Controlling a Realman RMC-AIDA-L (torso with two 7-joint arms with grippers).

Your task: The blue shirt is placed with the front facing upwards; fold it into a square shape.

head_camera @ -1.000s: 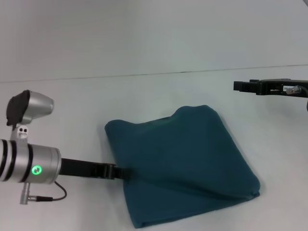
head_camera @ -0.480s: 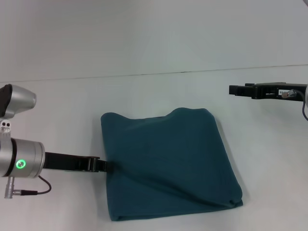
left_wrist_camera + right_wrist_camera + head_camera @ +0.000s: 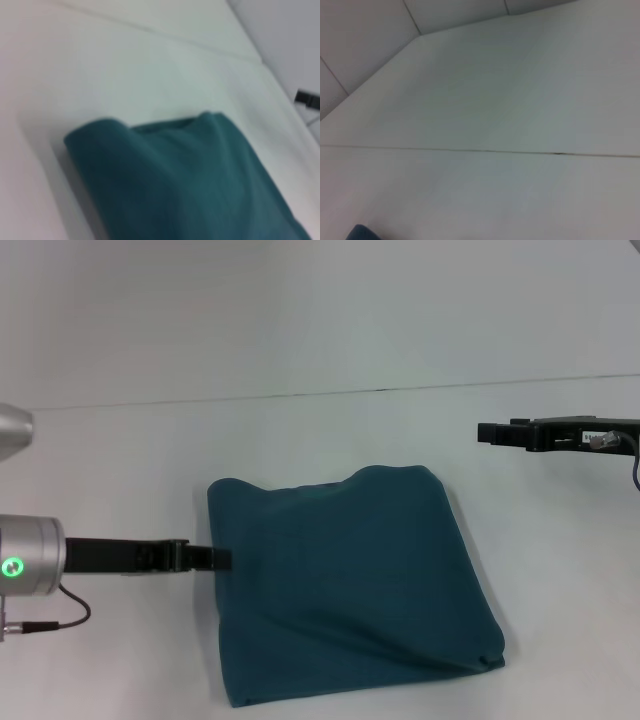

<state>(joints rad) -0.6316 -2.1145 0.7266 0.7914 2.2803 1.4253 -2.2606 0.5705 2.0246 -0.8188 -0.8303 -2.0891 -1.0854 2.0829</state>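
At the centre and lower middle of the head view, the blue shirt [image 3: 345,585] lies on the white table [image 3: 300,430] as a folded, roughly square bundle, its near right corner slightly lifted and its far edge a little wavy. No lettering shows on the upper face.

At the left of the frame the left gripper [image 3: 212,559] reaches in slanting down above the table, its dark tip hovering over the shirt's left edge, about halfway along that side. How far its fingers stand apart cannot be told, since only a narrow dark end shows. The left wrist view shows the same bundle [image 3: 185,180] close up, with a rounded fold along its near side.

At the upper right of the head view the right gripper [image 3: 500,432] hangs well apart from the shirt, over bare table. Its fingers cannot be judged either.

The folding looks nearly done, and the step in hand seems to be the last tidying or letting go of the left edge. The next move likely calls for the left arm to draw clear sideways without dragging the layers, and perhaps to flatten the raised right corner so the square lies even.
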